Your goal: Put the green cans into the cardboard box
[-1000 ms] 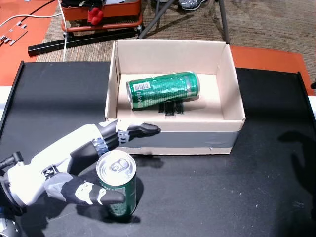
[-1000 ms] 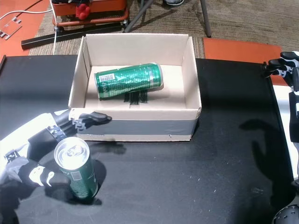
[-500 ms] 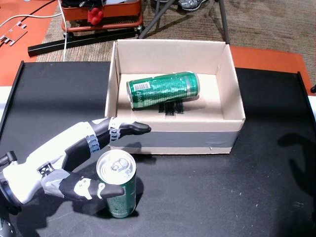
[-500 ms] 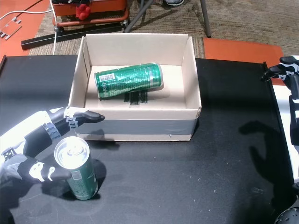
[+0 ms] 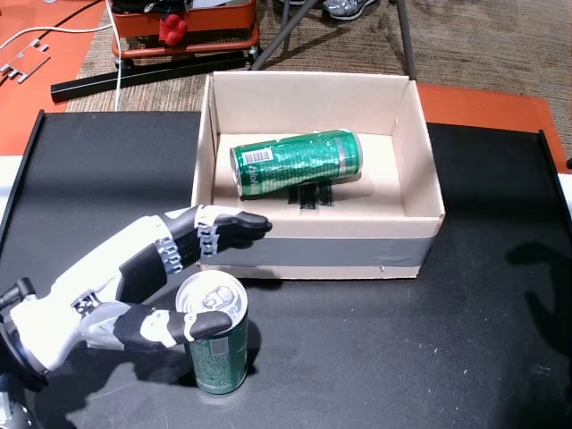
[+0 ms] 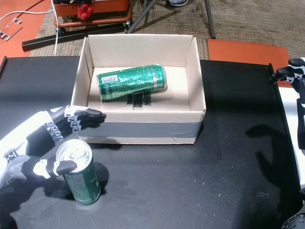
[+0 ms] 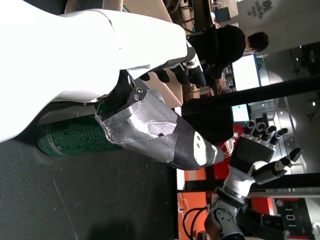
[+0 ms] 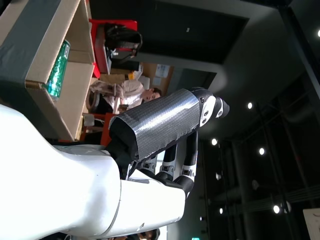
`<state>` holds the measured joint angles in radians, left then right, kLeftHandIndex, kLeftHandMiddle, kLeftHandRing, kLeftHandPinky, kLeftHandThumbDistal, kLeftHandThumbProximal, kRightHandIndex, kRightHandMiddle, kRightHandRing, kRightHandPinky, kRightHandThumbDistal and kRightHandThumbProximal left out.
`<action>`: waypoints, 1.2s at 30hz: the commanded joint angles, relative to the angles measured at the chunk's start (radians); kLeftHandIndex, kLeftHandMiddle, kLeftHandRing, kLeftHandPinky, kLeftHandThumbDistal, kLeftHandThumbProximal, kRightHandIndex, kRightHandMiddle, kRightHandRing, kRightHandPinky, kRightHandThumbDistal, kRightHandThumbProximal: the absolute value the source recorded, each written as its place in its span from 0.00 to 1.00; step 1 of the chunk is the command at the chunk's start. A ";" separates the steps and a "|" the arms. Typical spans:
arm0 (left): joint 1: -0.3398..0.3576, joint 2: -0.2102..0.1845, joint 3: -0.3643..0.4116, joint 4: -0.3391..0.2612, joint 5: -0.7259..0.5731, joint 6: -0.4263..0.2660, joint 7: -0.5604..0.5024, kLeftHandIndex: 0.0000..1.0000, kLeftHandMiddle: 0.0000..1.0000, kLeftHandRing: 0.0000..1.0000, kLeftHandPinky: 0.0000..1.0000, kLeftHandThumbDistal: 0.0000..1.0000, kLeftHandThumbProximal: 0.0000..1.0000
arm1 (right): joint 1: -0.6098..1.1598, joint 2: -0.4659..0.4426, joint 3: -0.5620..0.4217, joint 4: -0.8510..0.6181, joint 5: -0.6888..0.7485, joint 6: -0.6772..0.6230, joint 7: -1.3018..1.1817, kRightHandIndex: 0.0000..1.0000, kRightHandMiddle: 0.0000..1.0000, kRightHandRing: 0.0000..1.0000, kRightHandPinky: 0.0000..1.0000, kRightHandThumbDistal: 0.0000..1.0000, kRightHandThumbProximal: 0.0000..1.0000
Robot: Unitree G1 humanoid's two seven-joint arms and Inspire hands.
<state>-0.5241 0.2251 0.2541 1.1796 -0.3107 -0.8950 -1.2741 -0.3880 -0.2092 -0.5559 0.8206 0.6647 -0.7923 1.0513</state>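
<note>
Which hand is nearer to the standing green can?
Left. The left hand is open at the standing can; the right hand is far off at the table's right edge.

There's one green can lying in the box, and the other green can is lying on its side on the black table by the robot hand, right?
Not quite. The can in the cardboard box does lie on its side, but the other green can stands upright on the black table, silver top facing up, with the left robot hand open at it. Both head views show this.
</note>
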 commanded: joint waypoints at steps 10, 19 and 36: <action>0.023 -0.004 -0.005 0.021 0.009 -0.001 0.025 0.84 0.88 0.90 0.88 0.79 0.31 | 0.029 -0.005 0.012 -0.032 -0.007 0.030 -0.035 0.42 0.45 0.50 0.53 0.88 0.51; 0.018 -0.016 0.027 0.012 -0.031 0.073 -0.020 0.86 0.90 0.91 0.88 0.82 0.36 | 0.024 -0.015 0.011 -0.017 -0.003 0.031 -0.030 0.43 0.45 0.49 0.54 0.88 0.51; 0.027 -0.016 0.002 0.009 0.019 0.047 0.022 0.84 0.89 0.92 0.90 0.81 0.26 | 0.004 -0.023 0.008 0.017 0.002 0.029 -0.016 0.43 0.45 0.49 0.54 0.84 0.52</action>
<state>-0.5161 0.2061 0.2603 1.1908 -0.3070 -0.8352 -1.2569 -0.3824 -0.2234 -0.5413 0.8266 0.6625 -0.7619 1.0262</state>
